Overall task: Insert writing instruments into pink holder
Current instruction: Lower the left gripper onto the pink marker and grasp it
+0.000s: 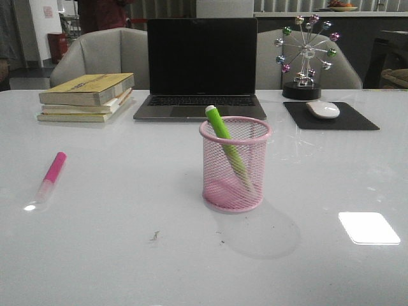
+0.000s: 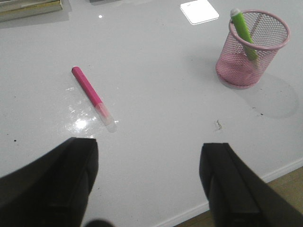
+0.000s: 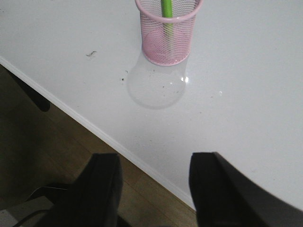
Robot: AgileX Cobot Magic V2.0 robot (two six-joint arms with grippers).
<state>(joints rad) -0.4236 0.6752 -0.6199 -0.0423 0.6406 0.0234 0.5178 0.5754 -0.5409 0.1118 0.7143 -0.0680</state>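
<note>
The pink mesh holder [image 1: 234, 164] stands upright mid-table, also in the left wrist view [image 2: 251, 47] and the right wrist view [image 3: 167, 29]. A lime green highlighter [image 1: 224, 140] leans inside it, its whitish tip above the rim [image 2: 243, 29] [image 3: 166, 12]. The pink highlighter [image 1: 51, 175] lies flat on the table at the left, clear cap toward the front [image 2: 91, 94]. My left gripper [image 2: 149, 153] hangs open over the front edge, short of the pink highlighter. My right gripper [image 3: 154, 163] is open over the table's front edge, well back from the holder. Neither arm shows in the front view.
At the back stand a stack of books [image 1: 87, 95], an open laptop [image 1: 201, 67], a ferris-wheel ornament [image 1: 306, 54] and a mouse [image 1: 323, 109] on a black pad [image 1: 357, 121]. The white table's front edge [image 3: 94, 125] runs over wooden floor.
</note>
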